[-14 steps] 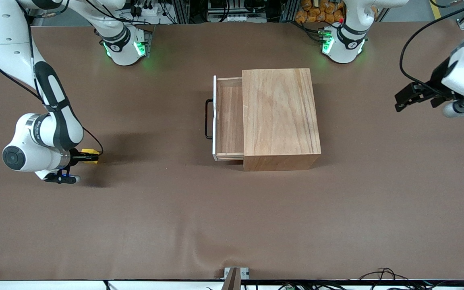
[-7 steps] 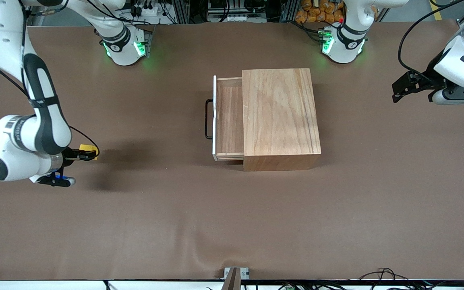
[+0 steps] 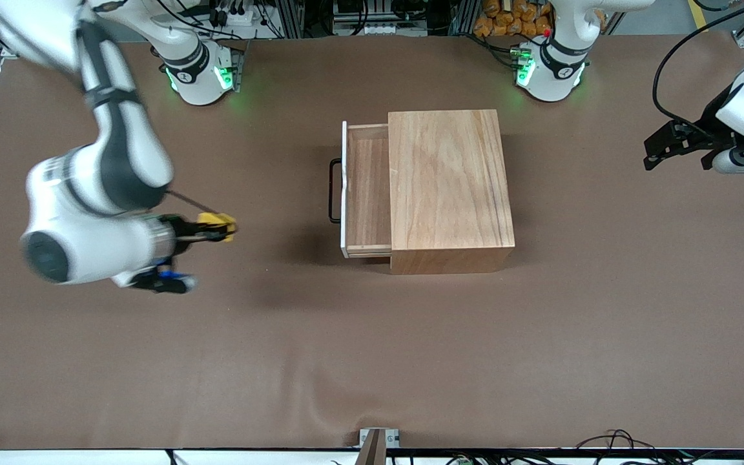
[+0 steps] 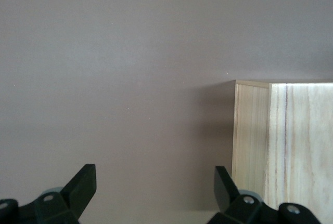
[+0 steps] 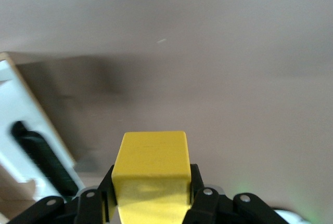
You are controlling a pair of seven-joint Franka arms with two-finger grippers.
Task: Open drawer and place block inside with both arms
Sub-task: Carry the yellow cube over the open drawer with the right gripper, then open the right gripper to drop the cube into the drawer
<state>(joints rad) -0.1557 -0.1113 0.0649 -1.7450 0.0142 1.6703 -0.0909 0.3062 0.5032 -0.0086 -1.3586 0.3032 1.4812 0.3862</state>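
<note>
Front view: high, facing the arm bases, whole bench in frame. Wrist views sit close behind each claw; all three catch the wooden box.

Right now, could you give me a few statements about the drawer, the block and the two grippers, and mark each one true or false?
1. The drawer is pulled open. True.
2. The block lies inside the drawer. False: the right gripper holds it above the table.
3. The left gripper is open and holds nothing. True.
4. The left gripper grips the drawer's handle. False: it hangs over the left arm's end of the table, away from the wooden box.
</note>
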